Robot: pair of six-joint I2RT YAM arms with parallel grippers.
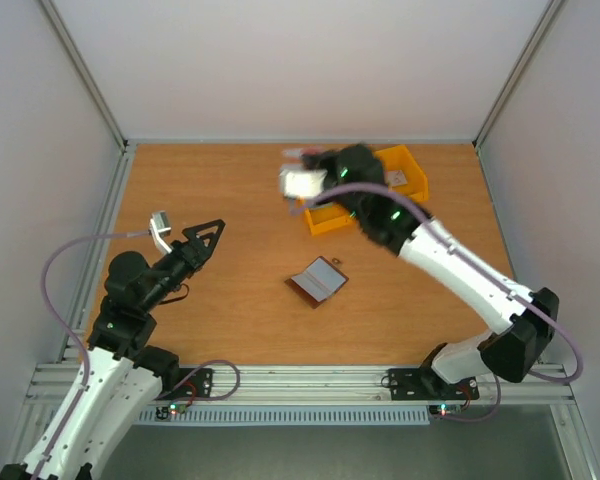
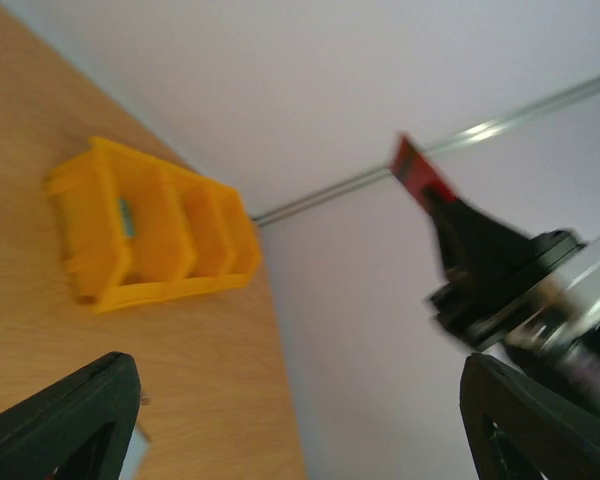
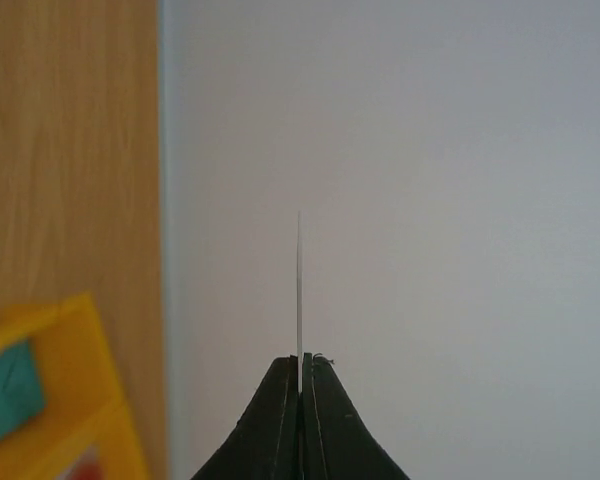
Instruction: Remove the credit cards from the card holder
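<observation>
we held a credit card (image 2: pixel 421 170) edge-on in the closed right gripper (image 3: pixel 300 380), yellow bin (image 2: pixel 170 288) nearby, presumably for drop-off; left gripper (image 1: pixel 210 231) stood wide open, empty.

One credit card (image 2: pixel 418 175) is sticking out of the closed tips of the right gripper (image 3: pixel 300 365). It's showing a red face with a dark stripe to the left wrist view, and reading as a thin pale line edge-on in the right wrist view. It's being held up clear of the table, just past the left end of the yellow bin (image 1: pixel 330 222), and blurring from above. The card holder (image 1: pixel 317 281) is lying open and flat on the wood, near side of the bin and well clear of it. Its grey-blue lining is facing up, brown leather is showing along its left edge, and the small snap tab (image 1: pixel 337 261) is sitting just off its bin-side edge.
</observation>
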